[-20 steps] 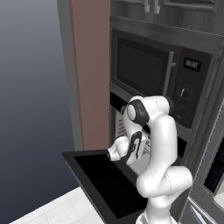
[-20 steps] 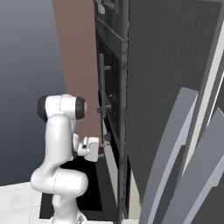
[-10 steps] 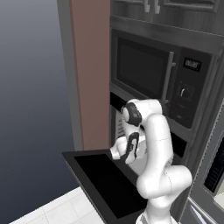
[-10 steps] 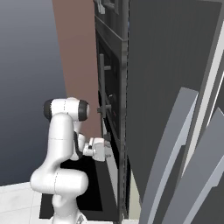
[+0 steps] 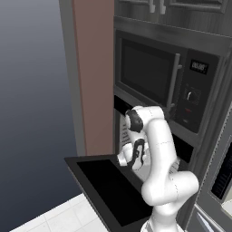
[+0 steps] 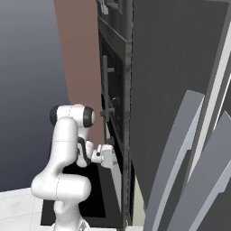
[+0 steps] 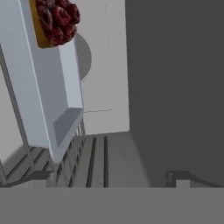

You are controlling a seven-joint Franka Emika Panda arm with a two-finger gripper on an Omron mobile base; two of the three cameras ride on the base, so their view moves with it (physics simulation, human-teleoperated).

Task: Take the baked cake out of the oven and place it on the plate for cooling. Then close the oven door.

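So the gripper (image 7: 108, 177) is inside the oven (image 5: 131, 149) cavity, jaws spread wide with nothing between them. In the hand view both dark fingertips (image 7: 176, 177) poke up at the bottom, one on each side, and there's just bare rack and floor in the gap.

Closest to the hand is the wire rack (image 7: 94, 162), its bars running straight away from the fingertips. Just beyond the left fingertip, up and to the left, sits a pale grey baking tray (image 7: 48, 87), tilted in this view because the camera is rolled. Its near corner comes down close to the left tip, but the two aren't touching. The cake (image 7: 54, 19) rides on the far end of that tray, way up at the top left: orange-brown sides, dark red berry-looking topping. So it's ahead and well to the left of the hand, not lined up with the jaws.

Room-wise: to the right is a flat dark oven wall, fairly close to the right fingertip. Straight ahead is open down to the light back wall, which has a round grey disc on it.

From the base cameras, the oven door (image 5: 106, 188) hangs open flat below the arm, sticking out toward the robot, and the microwave (image 5: 158, 86) sits above the opening. In the right base view the hand (image 6: 107, 155) is right at the oven's front edge.
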